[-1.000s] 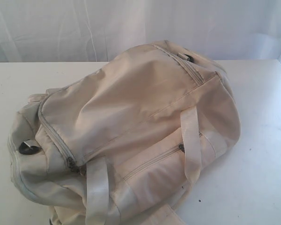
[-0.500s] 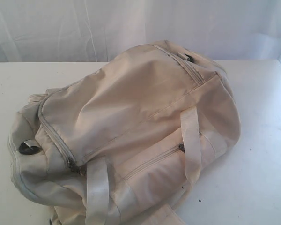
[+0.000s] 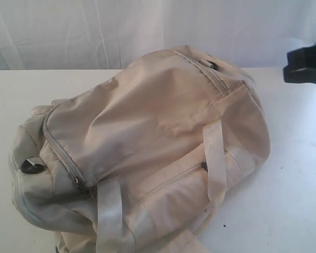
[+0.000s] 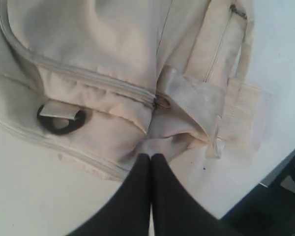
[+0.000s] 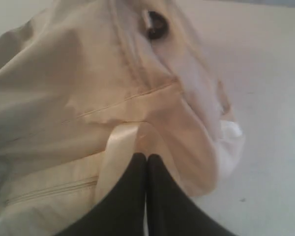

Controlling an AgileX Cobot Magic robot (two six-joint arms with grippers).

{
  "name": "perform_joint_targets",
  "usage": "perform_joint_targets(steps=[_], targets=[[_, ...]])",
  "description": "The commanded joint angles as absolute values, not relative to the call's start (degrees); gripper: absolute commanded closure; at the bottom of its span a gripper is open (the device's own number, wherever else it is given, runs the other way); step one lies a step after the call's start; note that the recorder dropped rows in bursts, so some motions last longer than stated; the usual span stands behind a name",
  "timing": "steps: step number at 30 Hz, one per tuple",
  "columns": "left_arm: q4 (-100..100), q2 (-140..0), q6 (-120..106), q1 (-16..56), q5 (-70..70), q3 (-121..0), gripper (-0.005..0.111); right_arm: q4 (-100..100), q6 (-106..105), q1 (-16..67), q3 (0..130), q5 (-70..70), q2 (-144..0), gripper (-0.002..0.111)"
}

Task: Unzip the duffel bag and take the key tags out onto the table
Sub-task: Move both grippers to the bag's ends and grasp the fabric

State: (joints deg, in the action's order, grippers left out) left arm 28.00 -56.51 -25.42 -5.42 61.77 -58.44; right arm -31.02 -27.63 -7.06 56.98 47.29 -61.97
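The duffel bag point(image 3: 147, 142) lies on its side on the white desk point(image 3: 295, 184). All its zippers look closed. The key tags cannot be seen; they are probably inside the bag.

The left end effector point(image 4: 151, 156) is shut tight and holds nothing. It hangs just beside the end of the bag, near a zipper pull point(image 4: 162, 102). The right end effector point(image 5: 146, 156) is also shut tight and empty, near the other end of the bag.

Some things could go wrong. Shut fingers cannot pinch the small pull, so they need to open first. The bag is soft, so it may slide or bunch up if only one side is tugged. A strap point(image 4: 196, 96) lies right by the pull and could get grabbed by mistake. The front pocket point(image 3: 174, 182) could get opened instead of the main zipper.

No brand, label or writing can be read.
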Motion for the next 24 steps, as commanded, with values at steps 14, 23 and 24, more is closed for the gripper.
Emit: perform_joint_targets(steps=[14,23,24], targets=[[32.07,-62.82,-4.84,-5.24,46.84,-46.29,0.026,-32.96,-37.21,-7.38,81.65,55.12,-97.57,0.048],[44.55,-63.42,-12.21,-5.24,35.81,-34.22,0.034,-32.78,-37.28,-5.45,81.65,54.05,-102.14,0.048],[45.16,-63.88,-12.76,-5.24,35.53,-33.56,0.034,-32.66,-37.28,-5.01,81.65,53.44,-102.54,0.048]])
